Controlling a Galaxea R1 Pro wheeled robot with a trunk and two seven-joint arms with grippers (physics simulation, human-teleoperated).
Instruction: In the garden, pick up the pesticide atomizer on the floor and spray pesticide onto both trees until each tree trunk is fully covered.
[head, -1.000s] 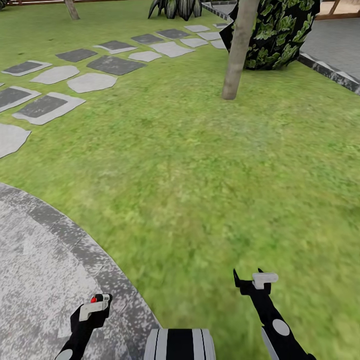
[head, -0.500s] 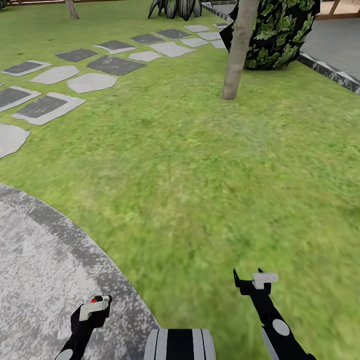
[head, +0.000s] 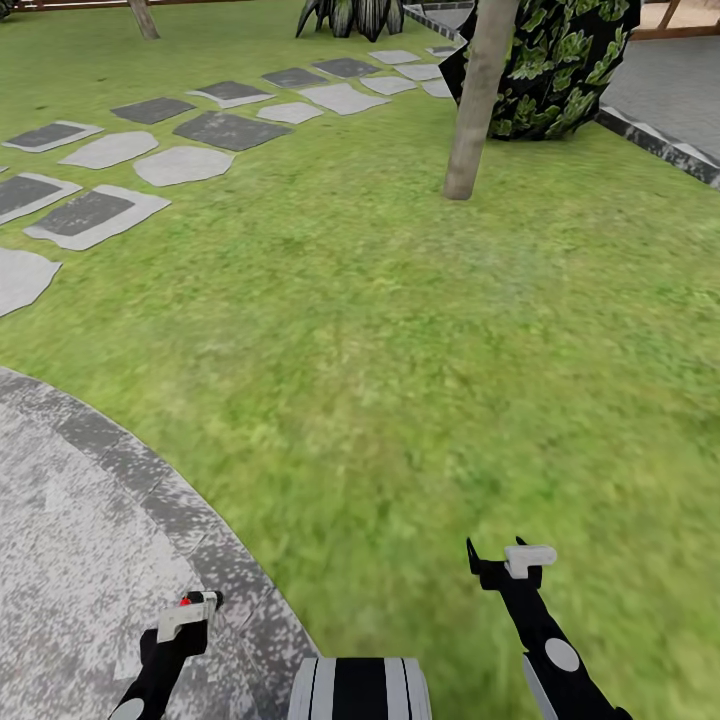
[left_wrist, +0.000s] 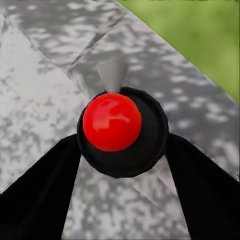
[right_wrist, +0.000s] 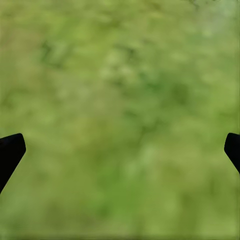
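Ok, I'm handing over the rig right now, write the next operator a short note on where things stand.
Left gripper: shut on the pesticide atomizer, red cap and grey nozzle toward the camera, over the stone paving.
Right gripper: open, empty, above the grass.
Near tree trunk stands ahead across the lawn; second trunk far back left.
Done: atomizer picked up.
Left: approach and spray both trunks; no covering visible yet.

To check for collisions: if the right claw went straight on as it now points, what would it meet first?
Probably the grass: the right claw is open and empty, with only blurred lawn ahead, though depth is unclear.
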